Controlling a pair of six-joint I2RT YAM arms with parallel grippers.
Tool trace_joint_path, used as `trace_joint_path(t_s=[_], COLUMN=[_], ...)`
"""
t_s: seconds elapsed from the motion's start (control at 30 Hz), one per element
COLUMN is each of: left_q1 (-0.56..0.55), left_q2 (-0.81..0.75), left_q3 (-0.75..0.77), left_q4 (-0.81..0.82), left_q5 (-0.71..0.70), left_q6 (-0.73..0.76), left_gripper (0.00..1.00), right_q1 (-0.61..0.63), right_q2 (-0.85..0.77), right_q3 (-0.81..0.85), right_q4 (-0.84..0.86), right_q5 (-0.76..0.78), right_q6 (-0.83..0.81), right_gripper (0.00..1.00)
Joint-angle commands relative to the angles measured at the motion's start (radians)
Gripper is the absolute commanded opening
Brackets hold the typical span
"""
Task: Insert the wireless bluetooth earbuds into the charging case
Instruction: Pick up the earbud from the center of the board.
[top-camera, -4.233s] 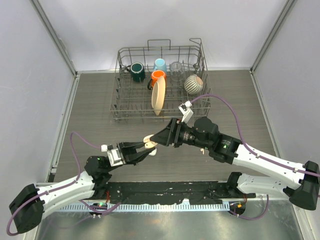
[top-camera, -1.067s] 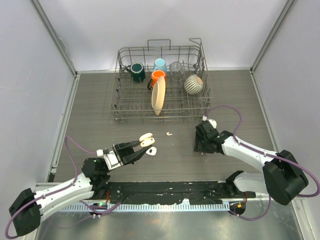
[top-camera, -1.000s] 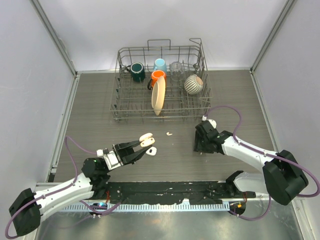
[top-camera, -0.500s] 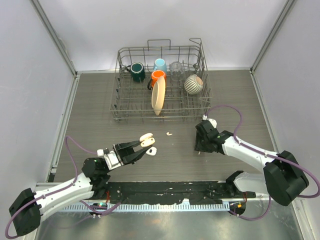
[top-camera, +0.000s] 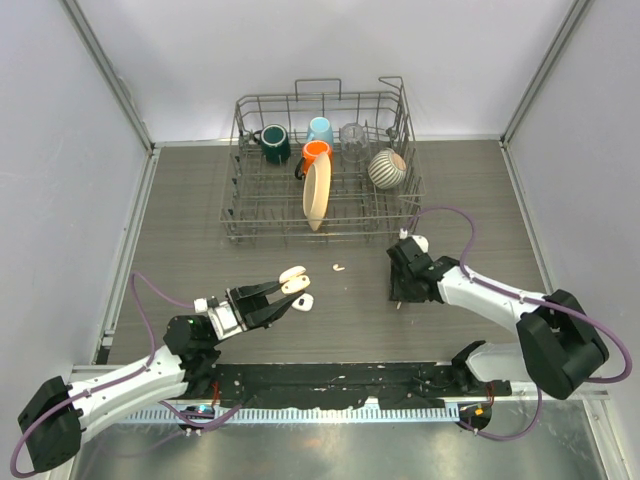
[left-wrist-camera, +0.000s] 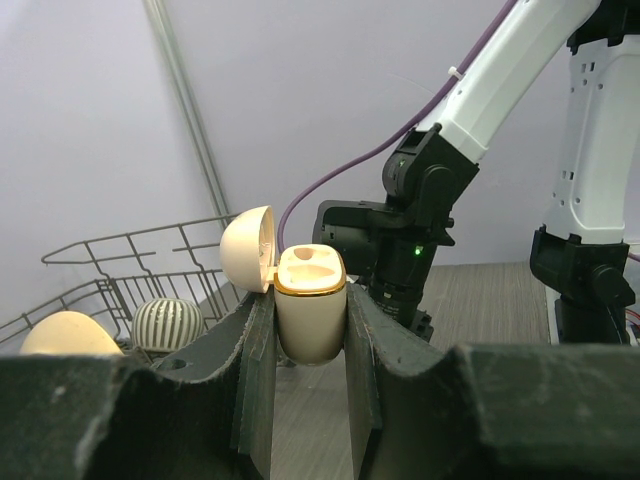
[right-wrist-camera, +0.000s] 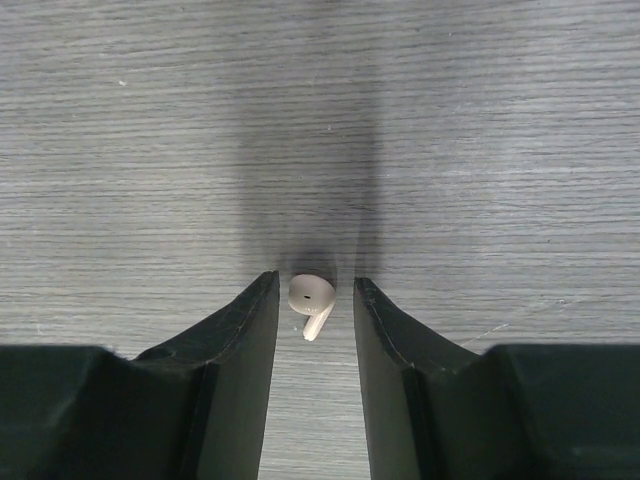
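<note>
Operator: Stage now?
Spotter: Pickup of a bud. Your right claw (right-wrist-camera: 315, 282) sits low at the table (right-wrist-camera: 500, 120), jaws narrow, straddling a bud (right-wrist-camera: 311, 296) with a sliver of gap on each side, so it has no grip on it that I can see
Operator: And the case?
Spotter: Your left claw (left-wrist-camera: 310, 300) clamps the case (left-wrist-camera: 311, 335) upright, lid open, both sockets looking empty. I'd say you close on the bud, lift, then carry it across to a socket, stem down. It's tiny and may squirt out. A second bud (top-camera: 339, 267) lies on the table between the arms
</note>
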Motion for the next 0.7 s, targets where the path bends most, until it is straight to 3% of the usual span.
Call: trace_joint_path(t_s=[0.0, 0.67], left_q1=[-0.004, -0.004], left_q2=[0.005, 0.007], left_q3=[-0.054, -0.052], left_q4=[0.037, 0.034], left_q5=[0.007, 0.002], left_q6=[0.025, 0.029], left_gripper=[0.0, 0.0], right_q1=[-0.002, -0.004], right_q2=[0.014, 0.039], right_q3=[0.039, 0.042], right_q4=[0.005, 0.01], right_q5=[0.009, 0.003], right_q6=[-0.03, -0.03], right_gripper=[0.41, 0.34])
